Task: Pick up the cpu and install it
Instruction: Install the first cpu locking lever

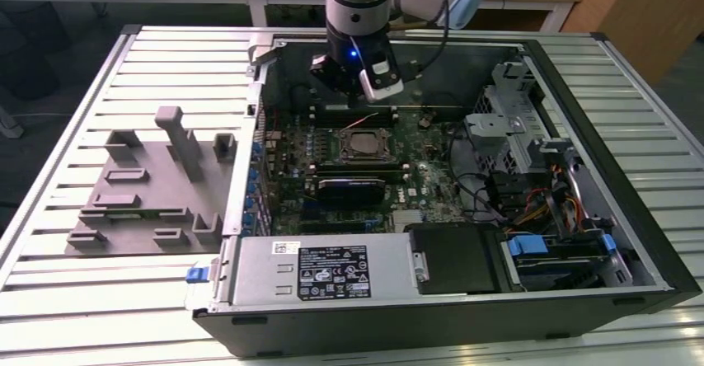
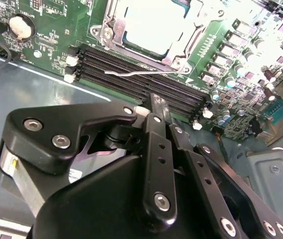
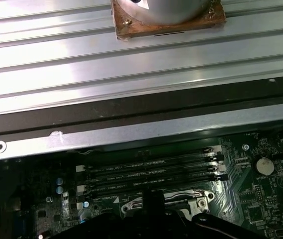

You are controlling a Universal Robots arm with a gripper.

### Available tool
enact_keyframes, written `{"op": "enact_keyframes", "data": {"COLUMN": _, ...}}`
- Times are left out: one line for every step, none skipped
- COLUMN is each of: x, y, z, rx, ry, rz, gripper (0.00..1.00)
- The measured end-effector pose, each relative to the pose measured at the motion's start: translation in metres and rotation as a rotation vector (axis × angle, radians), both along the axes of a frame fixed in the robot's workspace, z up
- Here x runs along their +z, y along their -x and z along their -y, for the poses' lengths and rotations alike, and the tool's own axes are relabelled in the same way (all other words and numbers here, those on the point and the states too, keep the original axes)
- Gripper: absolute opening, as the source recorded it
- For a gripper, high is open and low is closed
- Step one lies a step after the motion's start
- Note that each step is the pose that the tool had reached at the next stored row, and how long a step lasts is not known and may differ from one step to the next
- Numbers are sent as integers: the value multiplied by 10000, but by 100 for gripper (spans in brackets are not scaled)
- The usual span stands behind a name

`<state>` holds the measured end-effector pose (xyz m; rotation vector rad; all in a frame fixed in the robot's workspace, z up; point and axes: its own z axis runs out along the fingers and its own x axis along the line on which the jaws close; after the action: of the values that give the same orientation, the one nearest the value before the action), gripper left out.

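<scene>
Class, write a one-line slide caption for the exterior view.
Arm's end effector poised over the cpu seated in the open computer case.

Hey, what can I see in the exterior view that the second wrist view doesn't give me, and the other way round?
Exterior view: the grey fixture tray on the slatted table, the whole open computer case, and its power supply. Second wrist view: a round coin battery on the motherboard. Both: the tool above the board, and the cpu lying in its socket beside the memory slots.
</scene>
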<state>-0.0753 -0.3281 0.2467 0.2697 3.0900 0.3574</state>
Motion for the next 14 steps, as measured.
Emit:
{"op": "enact_keyframes", "data": {"x": -1, "y": -1, "z": 0, "rx": -54, "ry": 7, "rz": 0, "gripper": 11}}
{"op": "enact_keyframes", "data": {"x": -2, "y": -3, "z": 0, "rx": -121, "ry": 15, "rz": 0, "gripper": 11}}
{"op": "enact_keyframes", "data": {"x": -3, "y": -4, "z": 0, "rx": -201, "ry": 25, "rz": 0, "gripper": 11}}
{"op": "enact_keyframes", "data": {"x": -4, "y": -5, "z": 0, "rx": -276, "ry": 35, "rz": 0, "gripper": 11}}
{"op": "enact_keyframes", "data": {"x": -5, "y": -6, "z": 0, "rx": -351, "ry": 45, "rz": 1, "gripper": 11}}
{"op": "enact_keyframes", "data": {"x": -6, "y": -7, "z": 0, "rx": -422, "ry": 55, "rz": 0, "gripper": 11}}
{"op": "enact_keyframes", "data": {"x": -8, "y": -9, "z": 0, "rx": -488, "ry": 71, "rz": 1, "gripper": 11}}
{"op": "enact_keyframes", "data": {"x": -8, "y": -11, "z": 0, "rx": -543, "ry": 99, "rz": 1, "gripper": 11}}
{"op": "enact_keyframes", "data": {"x": -10, "y": -13, "z": 0, "rx": -596, "ry": 129, "rz": 5, "gripper": 11}}
{"op": "enact_keyframes", "data": {"x": -12, "y": -14, "z": 0, "rx": -640, "ry": 157, "rz": 11, "gripper": 11}}
{"op": "enact_keyframes", "data": {"x": -14, "y": -16, "z": 0, "rx": -683, "ry": 186, "rz": 17, "gripper": 11}}
{"op": "enact_keyframes", "data": {"x": -16, "y": -16, "z": 0, "rx": -725, "ry": 210, "rz": 24, "gripper": 11}}
{"op": "enact_keyframes", "data": {"x": -20, "y": -17, "z": 0, "rx": -763, "ry": 220, "rz": 31, "gripper": 11}}
{"op": "enact_keyframes", "data": {"x": -26, "y": -18, "z": 0, "rx": -799, "ry": 225, "rz": 36, "gripper": 11}}
